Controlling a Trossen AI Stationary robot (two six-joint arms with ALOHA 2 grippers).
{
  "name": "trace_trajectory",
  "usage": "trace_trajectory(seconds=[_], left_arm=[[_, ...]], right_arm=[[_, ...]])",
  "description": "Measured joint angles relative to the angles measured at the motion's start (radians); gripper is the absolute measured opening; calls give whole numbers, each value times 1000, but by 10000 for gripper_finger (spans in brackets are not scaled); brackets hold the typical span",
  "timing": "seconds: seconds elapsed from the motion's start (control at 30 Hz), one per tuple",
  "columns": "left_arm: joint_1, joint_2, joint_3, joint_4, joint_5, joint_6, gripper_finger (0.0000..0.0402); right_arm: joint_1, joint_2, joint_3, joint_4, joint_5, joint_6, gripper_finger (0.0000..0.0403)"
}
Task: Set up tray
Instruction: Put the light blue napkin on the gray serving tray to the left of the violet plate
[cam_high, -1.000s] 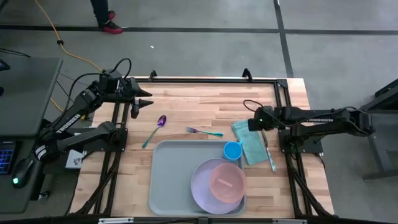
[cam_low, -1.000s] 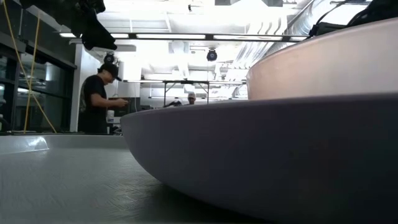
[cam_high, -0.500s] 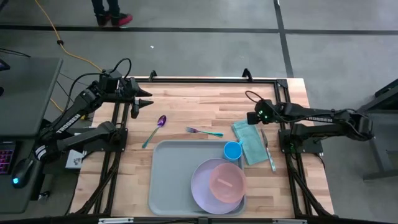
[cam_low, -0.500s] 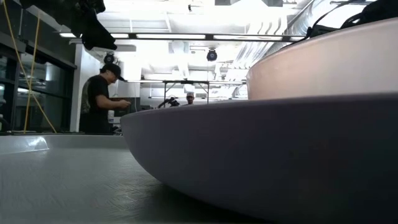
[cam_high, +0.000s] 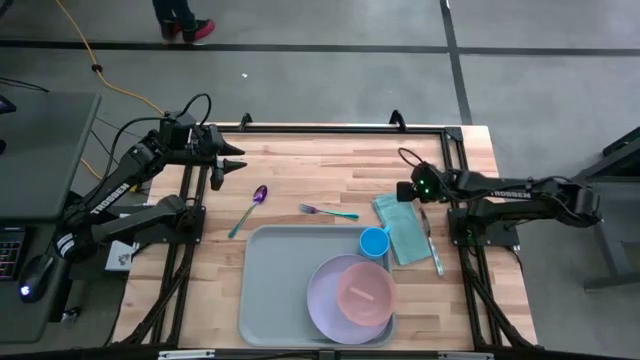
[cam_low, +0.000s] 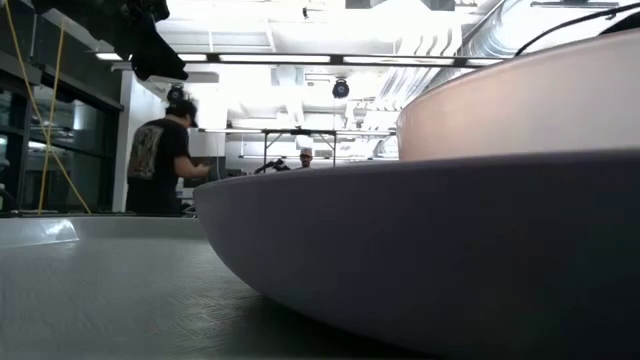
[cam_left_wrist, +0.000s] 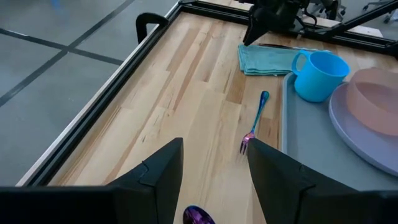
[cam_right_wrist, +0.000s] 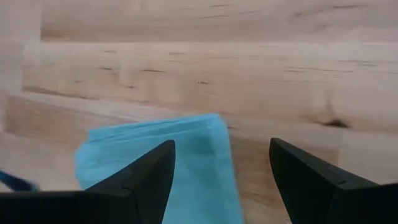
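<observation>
So here's where I'm at. The tray (cam_high: 290, 285) sits at the near edge of the table, long side running left-right, already carrying the plate (cam_high: 325, 300) with the pink bowl (cam_high: 365, 292) on it, and the blue cup (cam_high: 374, 242) tucked in its far right corner.

The stuff not on it yet is what matters. My right gripper (cam_high: 403, 191) hovers right at the far end of the teal cloth (cam_high: 402, 232), fingers spread wide and holding nothing; the right wrist view shows the cloth (cam_right_wrist: 168, 162) just ahead between the two open fingers. The cloth lies just beside the tray's right rim, long axis running roughly far-to-near, with a knife (cam_high: 431, 245) lying along its right side. So from that gripper the cloth is just toward the near edge, and the tray is toward the near-left from there. Short hop, I'd say.

Left gripper (cam_high: 236, 157) is parked up at the far left corner, also open and empty. The purple spoon (cam_high: 250, 207) is the closest thing to it, lying diagonally, bowl end pointing far-right. The fork (cam_high: 328, 211) sits between the two arms just past the tray's far rim, lying nearly left-right, prongs to the left.

My read: right arm is way nearer for the cloth and knife, left arm for the spoon, and the fork could go either way.
</observation>
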Motion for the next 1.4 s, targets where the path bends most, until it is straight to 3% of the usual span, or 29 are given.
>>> trace_trajectory(seconds=[0.43, 0.87, 1.17, 1.4], left_arm=[[0, 0, 0, -1, 0, -10, 211], [0, 0, 0, 0, -17, -18, 211], [0, 0, 0, 0, -18, -22, 211], [0, 0, 0, 0, -19, -22, 211]], right_arm=[[44, -2, -82, 146, -29, 28, 239], [96, -1, -84, 183, -150, 30, 238], [117, 2, -86, 225, -289, 29, 215], [117, 2, -88, 231, -333, 15, 190]])
